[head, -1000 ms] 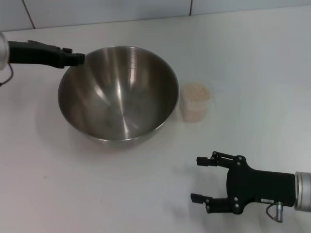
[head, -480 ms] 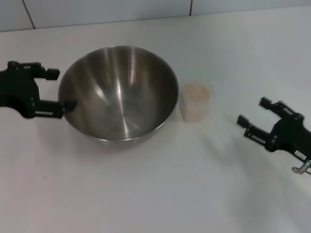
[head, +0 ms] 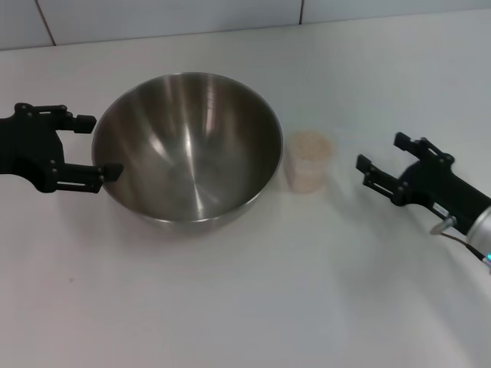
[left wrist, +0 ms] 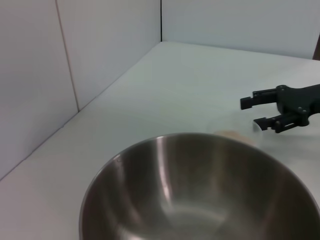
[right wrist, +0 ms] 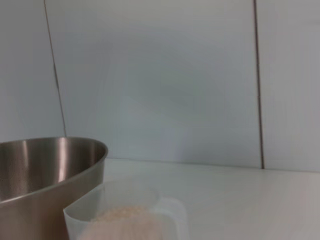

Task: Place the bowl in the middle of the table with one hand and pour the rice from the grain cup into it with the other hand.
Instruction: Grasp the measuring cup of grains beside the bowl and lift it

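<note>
The steel bowl (head: 188, 146) stands empty on the white table (head: 230, 307), left of centre. My left gripper (head: 98, 146) is open at the bowl's left rim, which lies between its fingers; I cannot tell if they touch it. The grain cup (head: 308, 162) stands just right of the bowl, full of rice (head: 309, 144). My right gripper (head: 381, 151) is open and empty, a short way right of the cup, pointing at it. The left wrist view shows the bowl (left wrist: 200, 195), the cup's rim (left wrist: 235, 135) and the right gripper (left wrist: 251, 112) beyond. The right wrist view shows the bowl (right wrist: 45, 175), the cup (right wrist: 165, 212) and the rice (right wrist: 125, 220) close up.
A tiled white wall (head: 169, 15) runs along the table's far edge. Bare tabletop lies in front of the bowl and behind the cup.
The left gripper left the bowl's far left rim and now sits open at its left side. The right gripper swung from the table's front up to the cup's right and closed in on it.
</note>
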`<state>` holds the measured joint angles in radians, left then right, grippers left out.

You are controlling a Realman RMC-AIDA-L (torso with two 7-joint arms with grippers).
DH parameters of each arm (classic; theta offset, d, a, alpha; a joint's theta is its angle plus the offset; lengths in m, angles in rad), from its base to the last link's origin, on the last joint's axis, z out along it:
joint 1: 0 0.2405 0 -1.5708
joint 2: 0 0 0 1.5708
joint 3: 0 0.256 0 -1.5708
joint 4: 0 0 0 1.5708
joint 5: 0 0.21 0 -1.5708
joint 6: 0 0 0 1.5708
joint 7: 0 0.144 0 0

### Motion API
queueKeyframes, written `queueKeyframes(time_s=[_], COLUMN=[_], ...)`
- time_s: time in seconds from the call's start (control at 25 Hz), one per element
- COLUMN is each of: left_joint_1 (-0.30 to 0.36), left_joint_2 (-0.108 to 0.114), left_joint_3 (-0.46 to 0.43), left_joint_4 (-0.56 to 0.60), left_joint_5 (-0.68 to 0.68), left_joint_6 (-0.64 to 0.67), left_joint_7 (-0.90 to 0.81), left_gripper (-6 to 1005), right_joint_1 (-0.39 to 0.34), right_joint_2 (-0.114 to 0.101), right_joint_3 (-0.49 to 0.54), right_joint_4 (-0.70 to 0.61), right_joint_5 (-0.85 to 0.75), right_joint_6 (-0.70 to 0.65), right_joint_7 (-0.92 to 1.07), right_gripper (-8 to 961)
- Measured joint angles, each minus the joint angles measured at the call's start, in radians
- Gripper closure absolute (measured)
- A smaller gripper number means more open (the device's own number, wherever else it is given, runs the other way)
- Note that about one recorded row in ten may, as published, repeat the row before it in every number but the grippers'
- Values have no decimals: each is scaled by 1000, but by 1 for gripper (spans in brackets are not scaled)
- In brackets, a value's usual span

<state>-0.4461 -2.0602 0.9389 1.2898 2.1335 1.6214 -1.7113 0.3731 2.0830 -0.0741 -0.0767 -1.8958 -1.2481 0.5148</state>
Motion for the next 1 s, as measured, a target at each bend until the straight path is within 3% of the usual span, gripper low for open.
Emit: queueKeyframes(time_s=[1.0], left_joint_1=[-32], left_joint_2=[-2], left_joint_3=[1], left_joint_4=[-27], left_joint_5=[52], left_joint_6=[0], left_joint_7=[-3], left_gripper=[159], right_joint_1=[115], right_joint_2=[2], right_joint_3=[22], right_joint_4=[17], right_joint_5=[0], right_joint_6=[108], right_joint_7=[-2], right_gripper=[146])
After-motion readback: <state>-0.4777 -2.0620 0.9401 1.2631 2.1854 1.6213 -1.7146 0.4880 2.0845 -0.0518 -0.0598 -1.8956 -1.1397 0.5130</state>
